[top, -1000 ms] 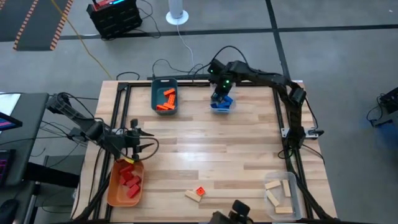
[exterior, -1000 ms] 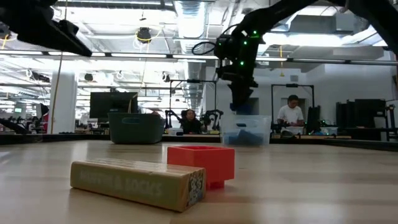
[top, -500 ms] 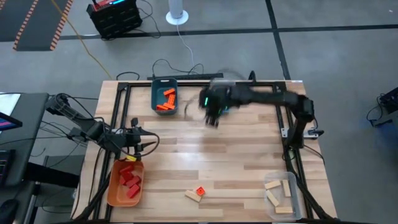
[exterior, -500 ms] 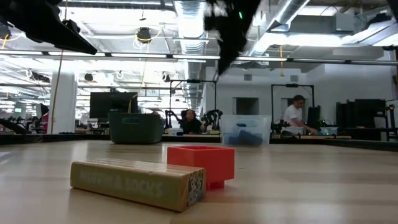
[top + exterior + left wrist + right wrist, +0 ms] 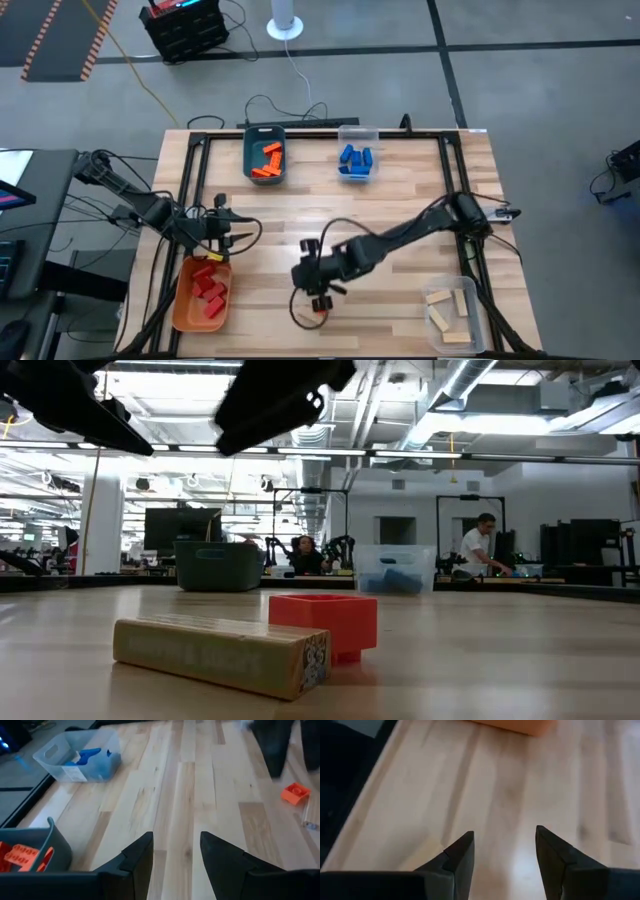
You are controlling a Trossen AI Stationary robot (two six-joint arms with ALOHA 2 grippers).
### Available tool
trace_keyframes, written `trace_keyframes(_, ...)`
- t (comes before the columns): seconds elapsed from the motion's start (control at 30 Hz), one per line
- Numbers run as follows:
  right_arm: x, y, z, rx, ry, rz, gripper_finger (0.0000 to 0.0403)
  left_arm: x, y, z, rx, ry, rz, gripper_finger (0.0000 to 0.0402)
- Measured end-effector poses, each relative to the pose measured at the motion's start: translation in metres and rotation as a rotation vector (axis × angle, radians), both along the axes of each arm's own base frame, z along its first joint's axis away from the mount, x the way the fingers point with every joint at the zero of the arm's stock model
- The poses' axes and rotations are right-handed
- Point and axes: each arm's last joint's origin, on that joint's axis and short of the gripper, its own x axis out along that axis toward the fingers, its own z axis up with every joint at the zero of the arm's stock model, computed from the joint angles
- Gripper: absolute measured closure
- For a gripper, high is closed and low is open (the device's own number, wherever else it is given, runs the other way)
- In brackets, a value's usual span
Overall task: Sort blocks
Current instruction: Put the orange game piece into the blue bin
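High view: the right gripper [image 5: 318, 290] hangs over the near middle of the table [image 5: 400, 200], just above the spot where a red block [image 5: 320, 307] peeks out below it. The wood block [image 5: 222, 653] beside the red one is mostly hidden under the arm from above, but the low view shows it lying flat, touching or nearly touching the red block; I cannot tell which. In the right wrist view the jaws stand apart with only bare table between the fingers [image 5: 460, 860]; nothing is held.

The left gripper [image 5: 232, 232] waits near the table's left edge, just beyond the orange bin [image 5: 182, 300] holding red blocks [image 5: 208, 292]. Its left wrist view shows the jaws apart and empty.

Sorted blocks lie in four bins:
- the teal bin [image 5: 250, 160] at the far side holds orange blocks [image 5: 268, 160];
- the clear bin [image 5: 358, 134] next to it holds blue blocks [image 5: 354, 160];
- another clear bin [image 5: 478, 330] at the near right corner holds wood blocks [image 5: 446, 306].

Low view: people [image 5: 470, 552] sit at desks in the room behind, well apart from the table.
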Motion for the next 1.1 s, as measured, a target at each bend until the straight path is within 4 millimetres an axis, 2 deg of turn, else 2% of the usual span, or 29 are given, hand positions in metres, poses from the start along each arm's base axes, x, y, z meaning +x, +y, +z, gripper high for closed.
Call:
trace_keyframes(0.13, 0.007, 0.021, -0.021, 0.044, -0.021, 0.01, 0.0223, 0.0, 0.0, 0.0, 0.005, -0.001, -0.005, 0.0245)
trace_keyframes(0.27, 0.007, 0.04, -0.033, 0.082, -0.042, 0.0, 0.0223, 0.0, 0.0, -0.001, 0.013, 0.009, -0.006, 0.0245)
trace_keyframes(0.37, 0.003, 0.052, -0.042, 0.072, -0.027, -0.043, 0.0223, -0.001, 0.0, -0.002, 0.015, 0.029, -0.014, 0.0245)
trace_keyframes(0.5, -0.01, 0.064, -0.052, 0.082, 0.063, -0.128, 0.0223, 0.0, -0.004, -0.004, -0.059, 0.071, -0.135, 0.0245)
trace_keyframes(0.73, -0.025, 0.075, -0.05, 0.078, 0.133, -0.143, 0.0212, 0.005, -0.01, -0.011, -0.068, 0.143, -0.198, 0.0245)
trace_keyframes(1.1, -0.036, 0.077, -0.055, -0.009, 0.23, -0.02, 0.0158, 0.007, -0.012, -0.015, -0.098, 0.174, -0.199, 0.0245)
